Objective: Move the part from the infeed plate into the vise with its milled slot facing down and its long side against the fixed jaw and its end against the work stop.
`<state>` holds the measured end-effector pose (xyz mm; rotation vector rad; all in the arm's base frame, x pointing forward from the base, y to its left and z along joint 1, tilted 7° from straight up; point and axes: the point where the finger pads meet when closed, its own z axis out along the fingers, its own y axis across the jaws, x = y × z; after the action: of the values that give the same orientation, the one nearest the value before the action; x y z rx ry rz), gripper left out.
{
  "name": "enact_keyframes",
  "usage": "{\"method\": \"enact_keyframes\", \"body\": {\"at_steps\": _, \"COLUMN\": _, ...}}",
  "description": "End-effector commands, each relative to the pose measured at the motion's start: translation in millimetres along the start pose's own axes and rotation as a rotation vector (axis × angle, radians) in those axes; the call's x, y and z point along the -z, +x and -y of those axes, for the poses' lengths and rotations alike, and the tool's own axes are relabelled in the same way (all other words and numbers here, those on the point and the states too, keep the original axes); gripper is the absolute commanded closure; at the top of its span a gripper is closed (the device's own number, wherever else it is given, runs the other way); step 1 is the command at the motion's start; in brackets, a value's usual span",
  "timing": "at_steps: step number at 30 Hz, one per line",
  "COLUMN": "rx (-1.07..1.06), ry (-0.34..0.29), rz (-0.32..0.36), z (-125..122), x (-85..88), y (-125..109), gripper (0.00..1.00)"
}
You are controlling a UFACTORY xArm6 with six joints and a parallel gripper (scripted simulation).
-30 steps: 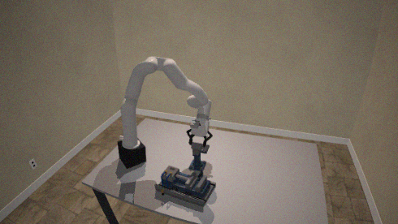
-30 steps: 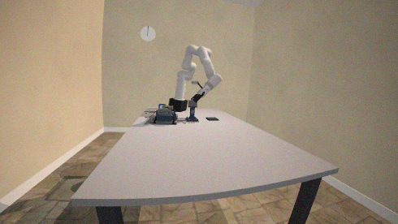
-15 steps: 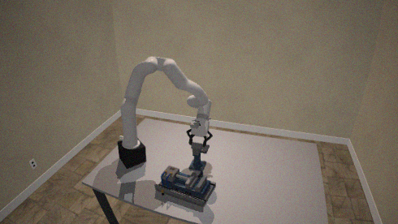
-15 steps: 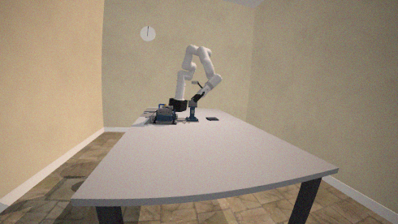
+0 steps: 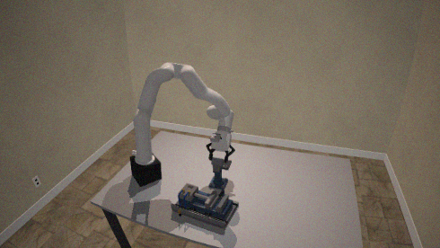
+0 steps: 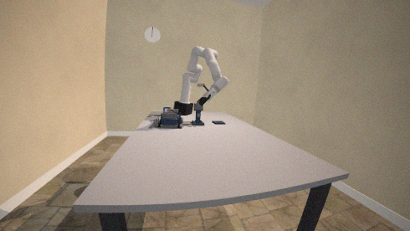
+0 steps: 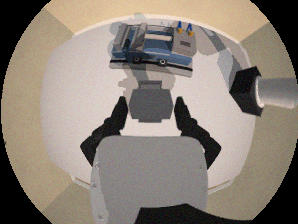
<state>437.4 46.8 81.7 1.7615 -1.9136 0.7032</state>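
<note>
Gripper (image 7: 152, 115) released, fingers straddling the part (image 7: 152, 104) resting in the V-block (image 5: 218, 181) beside the vise (image 5: 206, 201), likely for regrasping.

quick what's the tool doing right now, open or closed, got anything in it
Tool: open, holding nothing; its fingers stand either side of the grey part resting on the V-block.
</note>
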Motion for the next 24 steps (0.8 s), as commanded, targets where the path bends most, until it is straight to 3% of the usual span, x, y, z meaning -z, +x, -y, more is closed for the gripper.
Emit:
{"method": "enact_keyframes", "body": {"at_steps": 1, "rx": -0.002, "ry": 0.003, "rz": 0.002, "z": 1.2, "x": 1.3, "y": 0.4, "gripper": 0.11}}
{"method": "enact_keyframes", "body": {"at_steps": 24, "rx": -0.002, "ry": 0.003, "rz": 0.002, "z": 0.5, "x": 0.0, "y": -0.8, "gripper": 0.11}}
